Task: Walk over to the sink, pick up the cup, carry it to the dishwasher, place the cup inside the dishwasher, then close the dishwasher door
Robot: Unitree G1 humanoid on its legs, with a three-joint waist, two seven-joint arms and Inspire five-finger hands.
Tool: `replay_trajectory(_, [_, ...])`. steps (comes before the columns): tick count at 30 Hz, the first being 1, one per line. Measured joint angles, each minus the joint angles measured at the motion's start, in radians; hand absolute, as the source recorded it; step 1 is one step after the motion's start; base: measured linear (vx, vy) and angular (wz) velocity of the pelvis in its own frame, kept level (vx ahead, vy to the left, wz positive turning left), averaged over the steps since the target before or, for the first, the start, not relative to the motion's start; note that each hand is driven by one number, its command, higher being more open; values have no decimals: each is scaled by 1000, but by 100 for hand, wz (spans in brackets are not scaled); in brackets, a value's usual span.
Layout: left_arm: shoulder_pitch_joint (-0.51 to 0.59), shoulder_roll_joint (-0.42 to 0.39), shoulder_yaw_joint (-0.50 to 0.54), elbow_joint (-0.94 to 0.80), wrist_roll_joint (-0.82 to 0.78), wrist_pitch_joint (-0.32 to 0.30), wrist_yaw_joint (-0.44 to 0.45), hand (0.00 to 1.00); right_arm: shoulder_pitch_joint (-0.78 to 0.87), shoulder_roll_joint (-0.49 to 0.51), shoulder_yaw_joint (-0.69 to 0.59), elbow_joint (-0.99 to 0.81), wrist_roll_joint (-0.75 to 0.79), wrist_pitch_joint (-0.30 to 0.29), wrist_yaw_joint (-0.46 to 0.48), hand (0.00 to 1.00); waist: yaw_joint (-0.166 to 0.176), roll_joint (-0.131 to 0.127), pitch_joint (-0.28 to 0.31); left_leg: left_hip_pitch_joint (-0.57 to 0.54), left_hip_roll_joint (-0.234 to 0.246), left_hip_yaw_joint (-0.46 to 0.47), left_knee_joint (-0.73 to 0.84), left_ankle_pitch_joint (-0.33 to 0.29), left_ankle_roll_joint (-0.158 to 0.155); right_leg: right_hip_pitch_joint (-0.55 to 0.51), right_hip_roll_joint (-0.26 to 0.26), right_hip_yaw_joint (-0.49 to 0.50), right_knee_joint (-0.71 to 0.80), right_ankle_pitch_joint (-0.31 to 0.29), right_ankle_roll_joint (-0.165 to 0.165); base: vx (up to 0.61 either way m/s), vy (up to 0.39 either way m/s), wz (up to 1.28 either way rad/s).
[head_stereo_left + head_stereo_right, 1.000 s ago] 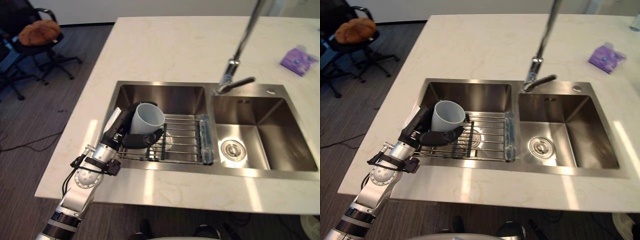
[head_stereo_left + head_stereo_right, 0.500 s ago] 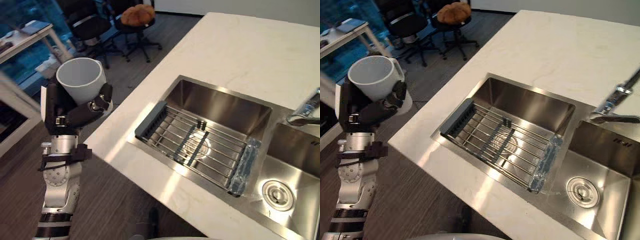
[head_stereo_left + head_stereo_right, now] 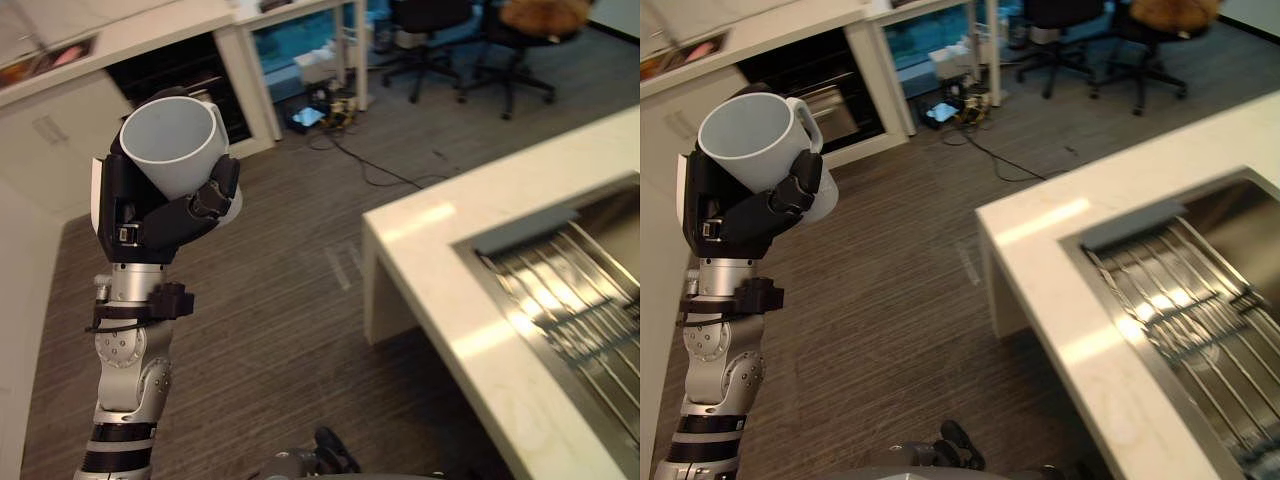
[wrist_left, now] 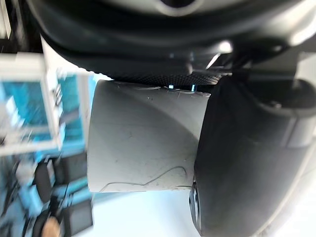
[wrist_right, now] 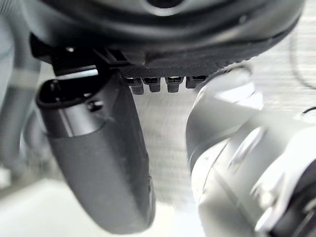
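White cup [image 3: 170, 145] is out of the sink and up in the air now, mouth up and tipped a bit, with its handle on the right side. The left hand [image 3: 150, 215] is clenched round the lower half of it, fingers across the front and thumb wrapped behind. The left wrist view shows the cup wall [image 4: 143, 143] pressed snug against the palm, so the grip looks solid to me.

Big change from a second ago: back then the cup was down on the rack [image 3: 570, 300] in the sink [image 3: 600, 215], hand just wrapped on it. Half a second ago it was already lifted clear. Now the whole view has swung left, so that's the robot turning, not the kitchen moving. The counter [image 3: 450, 260] and sink have slid off to the right edge, well apart from the cup, which hangs over the dark wood floor [image 3: 280, 290].

So I'd call the pickup done and the carry leg just starting. Ahead, past the cup, there's a dark appliance front [image 3: 825, 100] set in the white cabinets [image 3: 50, 140]. That might be the dishwasher, but I can't tell from here, or whether its door is open.

The right hand [image 5: 98, 148] is idle down low, and it's open.
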Motion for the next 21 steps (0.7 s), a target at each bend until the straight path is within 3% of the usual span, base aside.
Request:
replay_trajectory(3, [21, 1, 3, -16, 39, 25, 5, 0, -18, -10, 0, -13, -21, 16, -32, 100, 44, -3, 2, -4, -51, -43, 20, -62, 37, 7, -57, 30, 79, 18, -5, 27, 252, 72])
replay_trajectory(4, [62, 3, 22, -19, 45, 31, -7, 0, -11, -24, 0, -28, -26, 23, -35, 100, 45, 0, 2, 10, -78, -83, 22, -77, 58, -7, -99, 73, 170, 50, -49, 61, 230, 62])
replay_trajectory(5, [70, 3, 27, -19, 45, 31, -10, 0, -11, -25, 1, -31, -26, 26, -35, 100, 45, 0, 2, 12, -83, -93, 21, -79, 60, -14, -103, 93, 191, 54, -65, 91, 208, 78])
replay_trajectory(6, [97, 1, 42, -18, 44, 32, -23, 0, -11, -23, -2, -45, -31, 37, -33, 100, 43, 3, 0, 18, -93, -128, 14, -76, 70, -63, -84, 199, 239, 37, -104, 88, 171, 86])
replay_trajectory(7, [110, -10, 44, -8, 45, 32, -33, 0, -12, -13, -2, -48, -42, 39, -25, 100, 41, 21, 1, 30, -96, -186, -11, -61, 84, -110, 4, 323, 236, 5, -90, 73, 147, 112])
replay_trajectory(8, [112, -23, 41, 1, 45, 32, -43, 0, -13, -5, -2, -47, -46, 40, -22, 100, 33, 36, 6, 42, -95, -230, -29, -50, 47, -126, 70, 380, 221, -11, -85, 77, 108, 176])
replay_trajectory(9, [110, -53, 37, 35, 44, 36, -66, 0, -15, 32, 1, -40, -51, 42, -20, 100, -3, -8, 16, 26, -104, -305, 41, -105, -204, -165, 145, 519, 151, -41, -90, 126, 36, 177])
replay_trajectory(10, [116, -9, 69, 31, 42, 28, -74, 0, -14, 100, 37, -60, -54, 32, -9, 100, 5, -69, 18, -74, -13, -304, 384, -261, 97, -242, 89, 615, 149, -52, 0, 151, 23, 154])
replay_trajectory(11, [116, 3, 74, 31, 42, 27, -76, 0, -3, 105, 40, -70, -55, 25, -1, 100, 14, -49, 11, -54, 84, -340, 318, -221, 20, -263, 128, 643, 126, -68, 32, 128, 129, 125])
replay_trajectory(12, [98, -17, 78, 60, 39, 28, -79, 0, -17, 117, 49, -55, -54, 23, 10, 100, 6, -74, 15, -41, 57, -401, 301, -194, -30, -275, 146, 762, 59, -88, 58, 134, 213, 135])
replay_trajectory(13, [100, -26, 68, 82, 38, 33, -90, 0, -14, 118, 80, -56, -49, 25, 12, 100, -6, -71, 14, -27, 23, -461, 263, -171, -28, -298, 189, 851, 19, -87, 61, 134, 201, 160])
replay_trajectory(16, [101, -19, 56, 119, 26, 36, -132, 0, -14, 109, 104, -63, -45, 16, 15, 100, -6, -72, 14, -6, -7, -544, 231, -157, -28, -353, 227, 915, -4, -72, 56, 169, -9, 112])
replay_trajectory(17, [102, -19, 57, 135, 9, 36, -142, 0, -15, 95, 124, -65, -45, 19, 17, 100, -2, -87, 5, 2, -24, -571, 222, -154, -32, -375, 225, 901, -32, -37, 45, 188, -98, 86])
replay_trajectory(18, [108, -25, 56, 142, 0, 36, -146, 0, -16, 84, 132, -68, -45, 20, 22, 100, 0, -83, 2, 11, -34, -595, 211, -153, -38, -378, 233, 898, -61, 48, 27, 199, -108, 82])
replay_trajectory(19, [110, -32, 57, 142, 0, 36, -154, 0, -18, 79, 131, -67, -45, 20, 23, 100, 0, -85, -3, 13, -36, -608, 205, -152, -43, -374, 236, 895, -71, 70, 42, 219, -124, 55])
replay_trajectory(21, [117, -49, 57, 143, -4, 35, -188, 0, -46, 53, 132, -62, -45, 33, 27, 100, 24, -64, -16, 23, -11, -620, 157, -138, -69, -342, 263, 873, -154, 104, 31, 229, -114, 12])
